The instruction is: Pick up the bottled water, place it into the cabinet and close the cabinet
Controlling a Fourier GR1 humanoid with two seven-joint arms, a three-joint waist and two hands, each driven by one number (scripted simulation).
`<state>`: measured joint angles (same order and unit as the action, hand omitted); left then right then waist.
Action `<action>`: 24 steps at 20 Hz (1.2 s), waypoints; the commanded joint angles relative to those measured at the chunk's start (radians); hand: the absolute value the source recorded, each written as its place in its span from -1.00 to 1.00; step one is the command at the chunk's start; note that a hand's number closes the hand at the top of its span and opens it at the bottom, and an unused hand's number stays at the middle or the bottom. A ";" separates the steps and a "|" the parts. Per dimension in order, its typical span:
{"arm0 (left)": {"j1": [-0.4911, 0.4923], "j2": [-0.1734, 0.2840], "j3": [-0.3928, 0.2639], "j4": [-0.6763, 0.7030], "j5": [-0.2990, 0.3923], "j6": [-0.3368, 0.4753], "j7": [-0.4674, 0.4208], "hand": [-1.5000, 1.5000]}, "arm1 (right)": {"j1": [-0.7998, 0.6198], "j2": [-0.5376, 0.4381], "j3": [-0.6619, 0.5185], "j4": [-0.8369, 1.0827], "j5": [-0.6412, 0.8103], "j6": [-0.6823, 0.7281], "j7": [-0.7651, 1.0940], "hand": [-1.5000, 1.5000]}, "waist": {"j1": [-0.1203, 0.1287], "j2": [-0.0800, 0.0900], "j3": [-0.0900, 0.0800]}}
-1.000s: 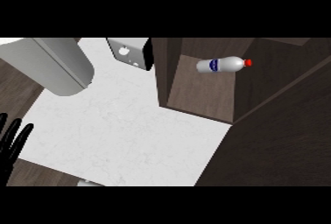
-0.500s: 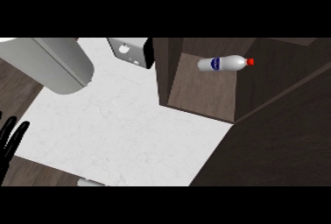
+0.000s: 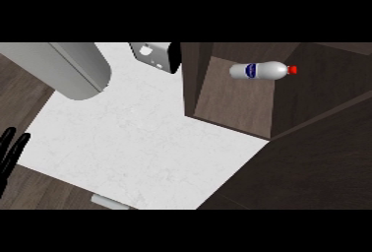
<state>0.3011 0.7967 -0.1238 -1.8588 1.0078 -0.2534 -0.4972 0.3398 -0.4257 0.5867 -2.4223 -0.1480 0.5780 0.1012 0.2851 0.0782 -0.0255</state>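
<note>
Inside open cabinet [image 3: 240, 106]: bottled water [image 3: 260, 71] lying sideways. Left robot hand [image 3: 10, 152] spread, resting at edge.

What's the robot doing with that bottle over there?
Right now nothing is holding it. The white plastic water bottle with the red cap lies on its side inside the open dark wooden cabinet, beside the white marble counter. Only the robot's black left hand shows, fingers straight, resting at the left edge. The cabinet is not closed yet.
</note>
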 commanded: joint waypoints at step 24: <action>-0.004 0.004 0.023 0.076 0.025 -0.039 0.012 -1.00 | -0.777 0.365 -0.160 0.602 -0.035 -0.217 0.467 1.00 | -0.025 -0.032 0.012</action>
<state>0.2873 0.7991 -0.1056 -1.8019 1.0360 -0.2859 -0.4844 -0.2957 -0.1531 0.4521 -1.9538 -0.1988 0.4314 0.5041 0.2598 0.0505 -0.0154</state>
